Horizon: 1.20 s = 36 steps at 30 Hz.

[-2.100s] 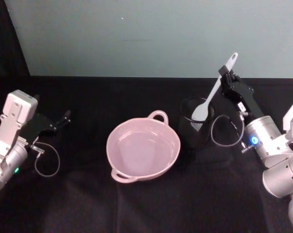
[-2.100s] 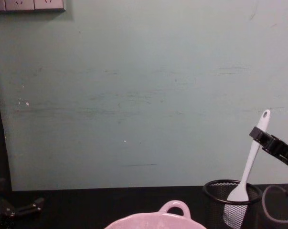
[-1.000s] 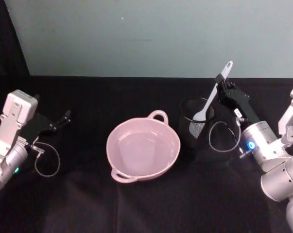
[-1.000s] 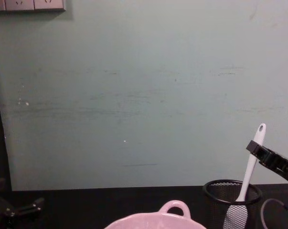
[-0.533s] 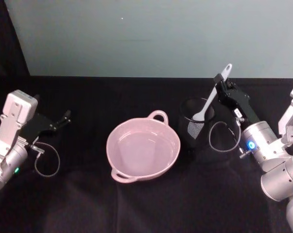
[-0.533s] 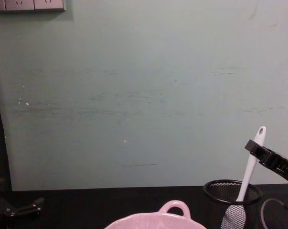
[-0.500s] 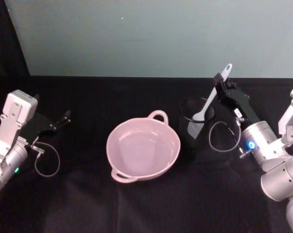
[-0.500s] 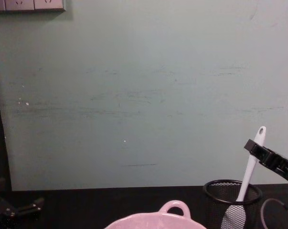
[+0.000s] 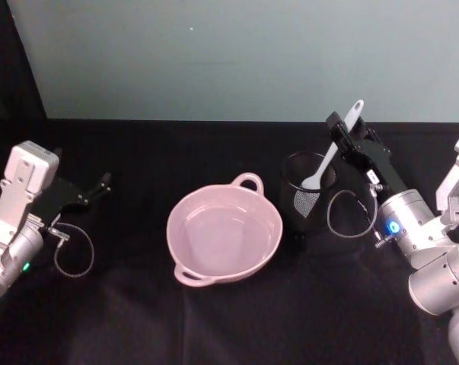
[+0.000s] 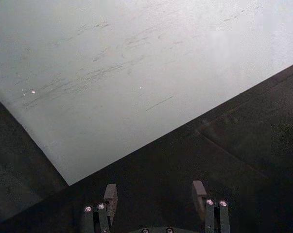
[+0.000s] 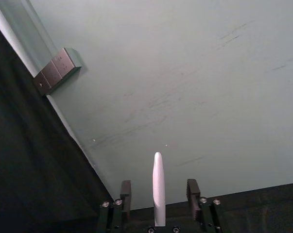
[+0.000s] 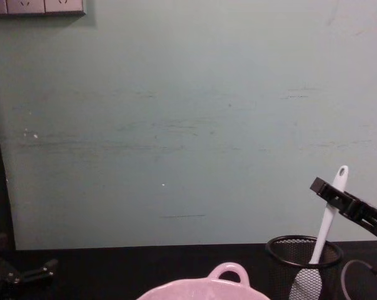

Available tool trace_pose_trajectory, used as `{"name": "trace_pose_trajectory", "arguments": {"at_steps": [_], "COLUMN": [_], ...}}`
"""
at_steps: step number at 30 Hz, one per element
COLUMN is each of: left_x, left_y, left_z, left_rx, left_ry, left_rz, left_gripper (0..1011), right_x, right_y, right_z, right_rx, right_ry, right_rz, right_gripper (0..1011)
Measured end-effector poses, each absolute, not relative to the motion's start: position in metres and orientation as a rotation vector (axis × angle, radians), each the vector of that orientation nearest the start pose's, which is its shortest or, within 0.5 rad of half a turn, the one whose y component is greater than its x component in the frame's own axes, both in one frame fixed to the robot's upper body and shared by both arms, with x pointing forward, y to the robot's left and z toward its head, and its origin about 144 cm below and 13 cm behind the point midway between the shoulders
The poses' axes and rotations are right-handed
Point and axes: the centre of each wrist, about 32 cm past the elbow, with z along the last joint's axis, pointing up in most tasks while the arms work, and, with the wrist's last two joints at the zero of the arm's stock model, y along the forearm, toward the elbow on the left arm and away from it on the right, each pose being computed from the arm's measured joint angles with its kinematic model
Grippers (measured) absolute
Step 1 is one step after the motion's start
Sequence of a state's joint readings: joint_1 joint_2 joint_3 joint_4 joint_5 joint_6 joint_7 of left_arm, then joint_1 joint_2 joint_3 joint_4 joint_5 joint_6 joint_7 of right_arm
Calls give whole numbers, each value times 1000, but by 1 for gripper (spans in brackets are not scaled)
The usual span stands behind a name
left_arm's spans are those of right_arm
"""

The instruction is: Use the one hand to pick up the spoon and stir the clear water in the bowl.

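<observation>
A black cloth (image 9: 237, 319) covers the table, and a pale green wall (image 12: 175, 125) with grey sockets (image 12: 37, 6) stands behind. The right gripper (image 9: 342, 135) has a small white label, unreadable, its jaws spread wide either side of the white spoon (image 9: 332, 156). The spoon stands in the mesh cup (image 9: 305, 199) below, and the pink bowl (image 9: 224, 232) lies leftward. The left gripper (image 9: 100, 185) rests apart, open.

The spoon (image 9: 329, 152) is white plastic with a long slim handle, standing tilted with its blade down in a black mesh cup (image 9: 308, 199), handle end sticking up. The bowl (image 9: 224, 232) is pale pink and glossy, upright on the table just left of that cup, clear water inside, loop handle at its far rim.
</observation>
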<state>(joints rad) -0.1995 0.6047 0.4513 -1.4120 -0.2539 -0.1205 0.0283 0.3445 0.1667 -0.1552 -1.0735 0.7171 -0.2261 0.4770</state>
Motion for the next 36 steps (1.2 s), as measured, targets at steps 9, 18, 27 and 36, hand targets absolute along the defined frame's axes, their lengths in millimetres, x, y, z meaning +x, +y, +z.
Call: {"name": "trace_pose_trajectory", "arguments": {"at_steps": [9, 18, 27, 36], "left_x": [489, 489, 489, 489], "left_y": [310, 310, 310, 310], "left_z": [1140, 1140, 1140, 1140], "left_rx": [304, 304, 304, 304], "left_ry": [-285, -285, -285, -285], "left_rz": [1248, 1248, 1248, 1248], "left_gripper": [1011, 1011, 1011, 1011], "right_x": [549, 543, 525, 497], "right_y": [-260, -267, -273, -282], "right_z": [1114, 1116, 1125, 1127], "right_rx": [466, 407, 342, 265], "right_ry": [237, 210, 114, -5], "right_rz": [-1115, -1148, -1218, -1288], "right_gripper": [961, 1002, 1002, 1002]}}
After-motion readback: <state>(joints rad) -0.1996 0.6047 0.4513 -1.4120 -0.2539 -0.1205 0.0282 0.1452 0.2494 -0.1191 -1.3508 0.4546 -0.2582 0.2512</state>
